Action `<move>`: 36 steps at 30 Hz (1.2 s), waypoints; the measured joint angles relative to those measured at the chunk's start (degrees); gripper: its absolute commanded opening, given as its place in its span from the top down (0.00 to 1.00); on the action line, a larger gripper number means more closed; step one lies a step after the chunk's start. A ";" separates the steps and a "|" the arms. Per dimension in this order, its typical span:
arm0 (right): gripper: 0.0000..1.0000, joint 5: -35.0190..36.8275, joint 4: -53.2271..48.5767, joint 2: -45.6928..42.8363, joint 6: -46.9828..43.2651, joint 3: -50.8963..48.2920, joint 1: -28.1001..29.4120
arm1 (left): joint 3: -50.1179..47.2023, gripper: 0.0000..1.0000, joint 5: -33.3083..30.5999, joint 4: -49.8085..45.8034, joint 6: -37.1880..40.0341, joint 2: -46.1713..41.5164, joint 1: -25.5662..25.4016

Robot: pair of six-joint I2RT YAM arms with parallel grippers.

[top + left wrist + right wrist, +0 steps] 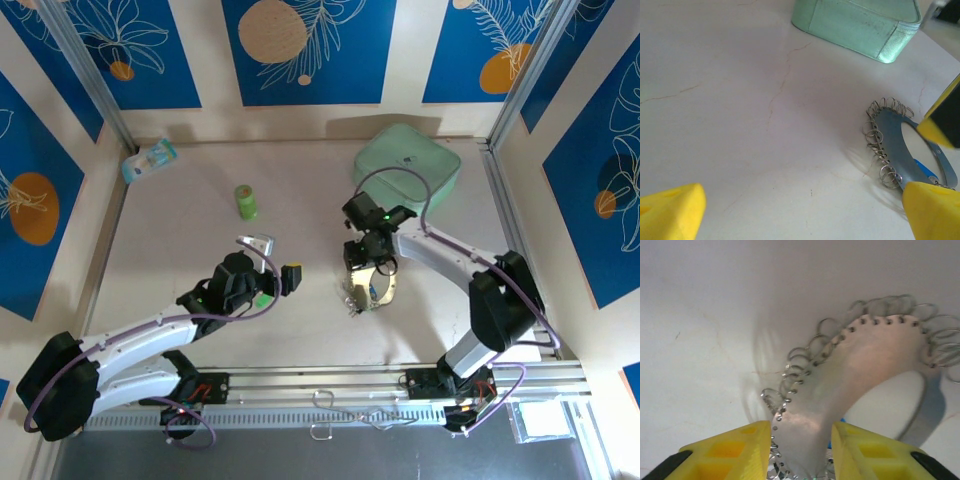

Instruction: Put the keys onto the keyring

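Keyring lies on the table below right gripper fingers, arcing ahead and rightward; not clamped. Left gripper wide open, keyring ahead-right, farther.

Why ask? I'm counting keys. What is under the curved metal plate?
A blue sliver peeks out beneath the inner edge of the plate; whether it's a key is unclear. The rest underneath is hidden by the metal.

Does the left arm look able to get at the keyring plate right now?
Probably yes: the open left gripper faces the keyring plate across bare table, though the right gripper hovers above one end of it.
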 measured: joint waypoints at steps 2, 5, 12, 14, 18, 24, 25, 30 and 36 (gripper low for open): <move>0.65 -0.46 0.11 -0.74 0.26 -0.96 -2.32 | 0.00 0.00 0.02 0.00 0.00 0.02 0.00; 0.66 -0.48 0.17 -0.74 0.61 -2.47 -4.55 | 0.00 0.00 0.02 0.00 0.00 0.02 0.00; 0.69 -1.79 0.20 -0.76 0.90 -4.72 -10.05 | 0.00 0.00 0.02 0.20 0.00 0.68 0.00; 0.69 -2.23 0.26 -0.76 1.07 -4.79 -11.15 | 0.00 0.00 0.04 0.48 0.00 1.31 0.00; 0.69 -4.98 1.73 -0.63 1.57 -4.79 -10.95 | 0.04 0.00 0.09 0.94 0.02 3.23 0.00; 0.69 -6.91 3.34 3.78 2.14 -3.48 -9.79 | 0.07 0.00 0.31 1.29 0.02 3.89 0.00; 0.69 -6.08 2.93 5.11 2.19 -2.45 -9.27 | 0.07 0.00 0.33 1.36 0.02 3.89 0.00; 0.70 0.50 0.57 11.89 2.36 5.40 -4.66 | 0.07 0.00 0.31 1.49 0.00 3.89 0.00; 0.73 10.16 -3.28 19.78 2.80 14.49 -0.33 | 0.07 0.00 0.31 1.49 0.02 3.89 0.00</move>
